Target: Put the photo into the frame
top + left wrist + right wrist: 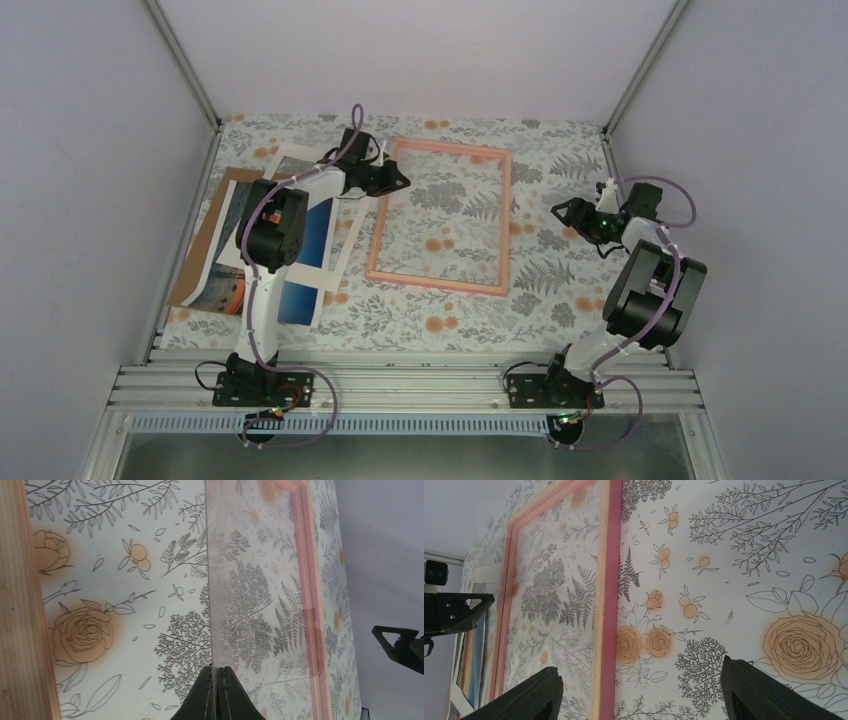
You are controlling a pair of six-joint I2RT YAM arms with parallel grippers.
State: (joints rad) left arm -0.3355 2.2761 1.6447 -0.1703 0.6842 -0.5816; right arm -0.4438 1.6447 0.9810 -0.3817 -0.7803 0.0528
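Inside a pale-walled enclosure (90,150), the floral tabletop (560,290) carries the frame (506,220) lying flat at centre, with the floral pattern visible through its opening. The photo (300,302) lies left of the frame. The left gripper (403,182) is at the frame's left rail, jaws together. The right gripper (562,218) is right of the frame, jaws apart.
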